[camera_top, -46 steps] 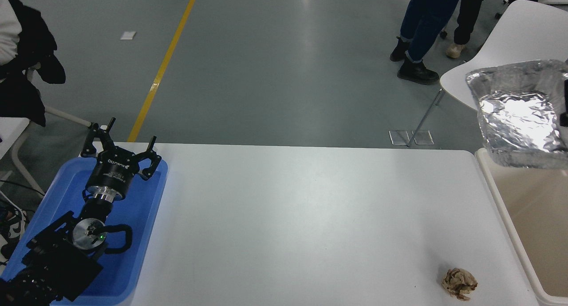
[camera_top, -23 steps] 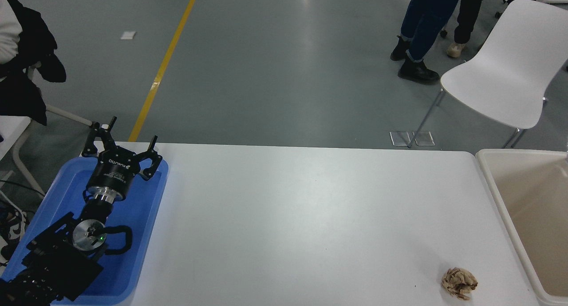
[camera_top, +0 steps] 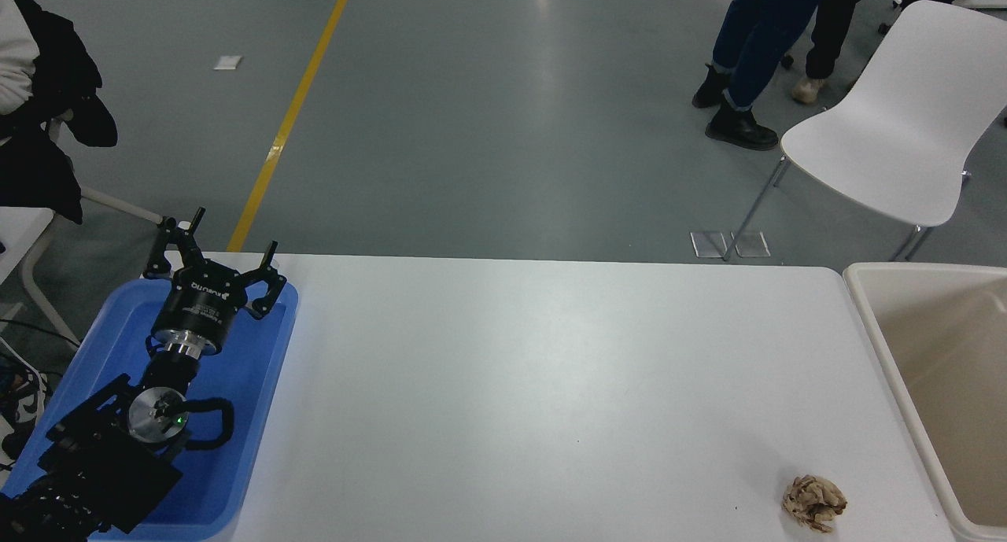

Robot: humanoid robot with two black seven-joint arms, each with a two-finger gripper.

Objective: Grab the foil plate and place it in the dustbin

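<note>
**Bin at the table's right edge, left arm parked over the blue tray**

Nearest the camera, a small crumpled brown paper ball (camera_top: 814, 503) was seen lying on the white table (camera_top: 551, 385), close to its near right corner and just beside the dustbin (camera_top: 865, 306). The dustbin, a large cream plastic bin with a thick rounded rim, was set against the table's right edge; only part of it was shown, and the beige floor visible inside it was bare. The foil plate could not be seen anywhere, and the hidden part of the bin could not be judged.

At the lower left, the left gripper (camera_top: 219, 247) was held over a shallow blue tray (camera_top: 260, 416), its fingers spread apart and nothing between them. White lettering was printed on its black body, too small to be read.

Farther off, a white chair (camera_top: 889, 133) was placed on the grey floor beyond the bin, a yellow line (camera_top: 291, 117) was painted across the floor, and a person's legs (camera_top: 747, 62) were seen at the top.
</note>
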